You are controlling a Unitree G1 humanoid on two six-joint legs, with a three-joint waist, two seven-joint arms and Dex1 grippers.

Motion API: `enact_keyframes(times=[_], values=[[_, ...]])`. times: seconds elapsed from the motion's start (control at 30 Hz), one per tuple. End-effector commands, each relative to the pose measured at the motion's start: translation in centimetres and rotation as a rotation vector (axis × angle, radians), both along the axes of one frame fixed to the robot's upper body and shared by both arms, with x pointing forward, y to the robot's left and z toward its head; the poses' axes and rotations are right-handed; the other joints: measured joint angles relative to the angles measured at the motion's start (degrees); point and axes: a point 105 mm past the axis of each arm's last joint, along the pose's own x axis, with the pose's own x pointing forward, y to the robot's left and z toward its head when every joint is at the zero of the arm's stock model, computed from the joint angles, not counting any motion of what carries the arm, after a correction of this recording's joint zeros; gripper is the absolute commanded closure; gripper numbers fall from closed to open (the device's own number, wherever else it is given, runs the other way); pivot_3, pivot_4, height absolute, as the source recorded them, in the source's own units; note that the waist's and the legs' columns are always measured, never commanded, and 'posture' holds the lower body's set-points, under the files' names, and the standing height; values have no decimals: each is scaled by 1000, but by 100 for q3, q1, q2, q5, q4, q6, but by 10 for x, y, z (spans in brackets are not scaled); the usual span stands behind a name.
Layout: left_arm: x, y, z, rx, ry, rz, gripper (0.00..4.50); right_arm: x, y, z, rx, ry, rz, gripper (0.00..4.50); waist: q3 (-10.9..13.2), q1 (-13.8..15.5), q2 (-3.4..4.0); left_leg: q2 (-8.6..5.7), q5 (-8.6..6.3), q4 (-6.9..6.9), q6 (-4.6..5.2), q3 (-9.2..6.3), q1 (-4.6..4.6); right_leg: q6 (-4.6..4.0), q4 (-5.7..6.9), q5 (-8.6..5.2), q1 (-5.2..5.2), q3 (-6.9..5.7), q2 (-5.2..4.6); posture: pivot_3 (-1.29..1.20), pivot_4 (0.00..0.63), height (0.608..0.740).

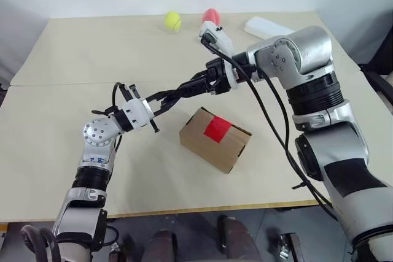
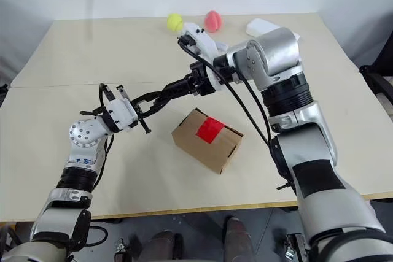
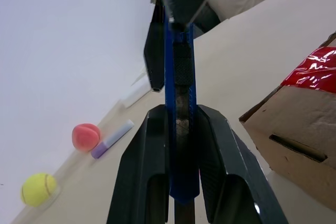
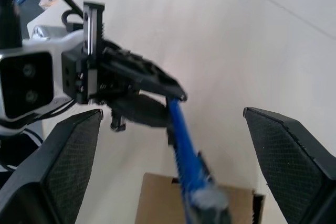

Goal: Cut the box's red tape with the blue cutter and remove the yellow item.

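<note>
Step in hand: a handover of the blue cutter (image 3: 176, 93) between the two arms, held in the air above the worktop (image 1: 73, 59), judged from how the two grippers meet.
Left gripper (image 3: 178, 129): its black fingers are pressed narrow on the lower shaft of the cutter, which runs up between them.
Right gripper (image 4: 173, 124): spread wide, one finger on each side of the cutter's far end, neither pad touching it in the right wrist view.
Blue cutter: slanting up from the left gripper toward the right one, above and just beyond the box (image 1: 215, 139).
Box: resting on the worktop near the front edge, flaps tucked shut, apart from both grippers.
Red tape (image 1: 217, 129): uncut on the box's top face.
Yellow item: presumably inside the shut box.
Other things: a yellow ball (image 1: 172, 21), a pink ball (image 1: 210, 15), a lilac tube (image 3: 112, 139) and a white case (image 1: 265, 27) lie along the far edge.
Progress: early; no cut begun.
Next move: the right gripper likely has to close firmly on the cutter before the left lets go, then bring the tip down to the tape.
Risk: a loose or off-centre pinch could let the slim cutter twist or drop onto the box.
</note>
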Motion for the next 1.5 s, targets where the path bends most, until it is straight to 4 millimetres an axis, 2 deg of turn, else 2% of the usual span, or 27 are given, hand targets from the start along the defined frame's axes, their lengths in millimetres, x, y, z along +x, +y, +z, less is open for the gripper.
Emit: enact_keyframes(times=[0.03,0.3,0.37,0.5,0.57,0.7,0.93,0.97,1.07,1.17,1.3,1.4,1.5], values=[[-3,2,12,-23,-49,-3,4101,-2,5,12,10,-45,29,1193,0,0,0,0,0,0,0,0,0,0,0,0,0,0,0,0,150,740],[0,5,15,-32,-55,14,4101,0,-1,7,-22,-59,30,3915,0,-3,0,0,0,0,0,0,-1,0,0,0,0,-1,0,0,150,740],[1,6,16,-33,-55,17,4101,1,-3,8,-20,-57,23,4355,0,-3,0,0,0,0,0,0,-1,0,0,0,0,-1,0,0,150,740],[4,7,17,-54,-3,4,4101,3,-7,6,-41,-82,25,4349,0,-2,0,0,0,1,0,0,-2,0,0,0,0,-1,0,0,150,740],[13,14,19,-104,45,73,3392,3,-7,11,-29,-102,24,4349,0,-2,0,0,0,1,0,0,-2,0,0,0,0,-1,0,0,150,740],[21,28,17,-125,106,161,2262,7,-10,19,-18,-147,-2,4349,0,-14,0,0,0,2,0,-2,-3,0,0,0,0,-1,0,0,150,740],[16,87,14,-163,217,331,136,11,-23,38,38,-187,-67,4349,0,-111,0,3,0,0,-1,-1,-4,0,3,0,-8,-1,0,0,150,740],[11,94,11,-164,237,342,0,12,-26,40,45,-193,-78,4349,0,-110,0,4,0,0,-1,-1,-4,0,4,0,-8,-2,0,0,150,740],[-2,104,0,-159,332,335,0,12,-33,46,65,-207,-101,4349,0,-108,1,4,-1,-1,-3,1,-5,0,4,0,-9,-1,-2,0,150,740],[-20,89,-19,-110,472,263,0,10,-40,49,89,-226,-111,4349,0,-88,1,4,-4,-1,-6,0,-9,0,3,0,-10,-1,-2,0,150,740],[-41,62,-25,-98,564,155,0,3,-46,55,127,-274,-114,4349,0,-30,0,3,-5,0,-6,-3,-14,0,1,0,-10,-2,-4,0,150,740],[-64,25,-23,-123,639,-27,566,-3,-54,59,152,-317,-125,4349,0,16,0,4,-6,1,-5,-1,-13,0,2,0,-10,-1,-3,0,150,740],[-75,-8,-16,-130,690,-159,1457,-10,-62,61,162,-370,-134,4349,0,70,0,4,-6,1,-5,-1,-12,0,3,0,-10,2,-3,0,150,740]])
